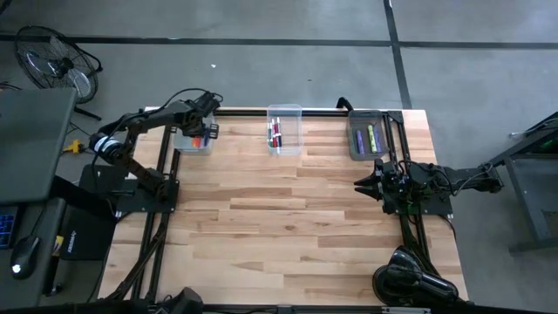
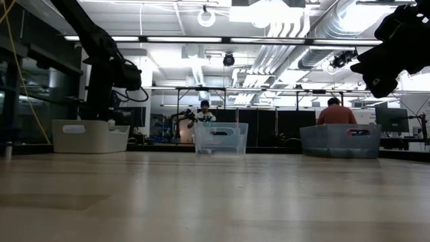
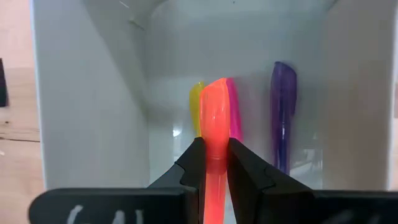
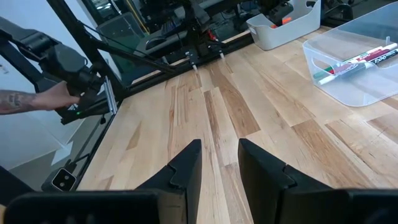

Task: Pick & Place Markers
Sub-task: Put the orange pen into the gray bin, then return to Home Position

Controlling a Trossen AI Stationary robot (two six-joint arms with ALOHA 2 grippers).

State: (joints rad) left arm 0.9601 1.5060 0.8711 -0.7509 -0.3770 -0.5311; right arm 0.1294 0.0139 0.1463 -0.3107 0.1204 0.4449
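Two dark fingers [image 3: 193, 168] of the left gripper [image 3: 216, 165] fill the near part of the left wrist view, squeezed tight on an orange marker [image 3: 215, 124]. It hangs inside a white bin [image 3: 93, 112], and a yellow marker [image 3: 195, 109], a pink marker [image 3: 234, 115] and a purple marker [image 3: 283, 112] lie on the bin's floor around it. From above, the left gripper [image 1: 206, 122] sits over the white bin [image 1: 187, 144] at the back left of the wooden table [image 1: 288, 227], with a bit of orange [image 1: 198, 142] showing in the bin. A clear bin [image 1: 284, 113] in the back middle holds red and green markers [image 1: 276, 135], and a grey bin [image 1: 356, 144] at the back right holds purple and green markers [image 1: 370, 137]. The right gripper [image 1: 362, 184] waits well above the right side of the table, near the grey bin. From table height, the white bin [image 2: 90, 136], the clear bin [image 2: 220, 138] and the grey bin [image 2: 340, 141] stand in a row at the far edge, and two people sit in the room behind. In the right wrist view, the right gripper [image 4: 219, 163] hangs over bare wood with its fingers apart and nothing between them. The clear bin [image 4: 354, 62] with its markers [image 4: 351, 64] is off to one side, and a person's hand [image 4: 53, 96] rests on a dark arm beside the table.
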